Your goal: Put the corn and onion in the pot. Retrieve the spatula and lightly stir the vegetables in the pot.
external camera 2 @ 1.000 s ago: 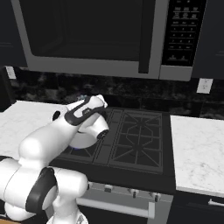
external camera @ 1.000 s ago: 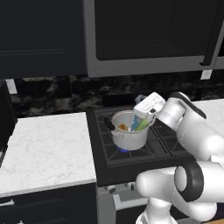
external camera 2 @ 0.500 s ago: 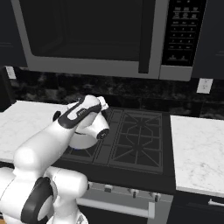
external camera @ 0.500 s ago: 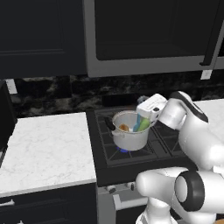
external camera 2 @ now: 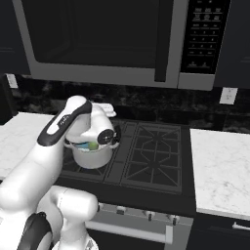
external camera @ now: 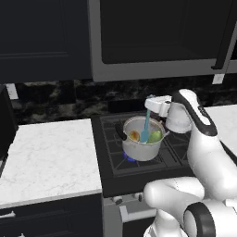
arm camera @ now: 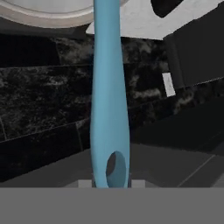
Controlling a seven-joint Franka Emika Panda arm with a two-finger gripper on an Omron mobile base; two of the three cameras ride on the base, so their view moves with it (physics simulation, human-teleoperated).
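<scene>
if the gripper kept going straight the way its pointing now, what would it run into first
Most likely the back wall. The gripper, shut on the spatula, points toward the back wall, over the pot with onion and corn inside. Exact depth is unclear.

Glossy white rounded arm (external camera: 199,139) segments, dark joint bands, white boxy pincer (external camera: 149,109).

I see my white two-finger gripper (external camera: 149,105) clamped on the slim light-blue spatula (external camera: 146,125), which hangs below it into the shiny steel pot (external camera: 140,144). Inside the pot lie the golden-brown onion (external camera: 134,135) and yellow-green corn (external camera: 155,136), either side of the blade.
</scene>
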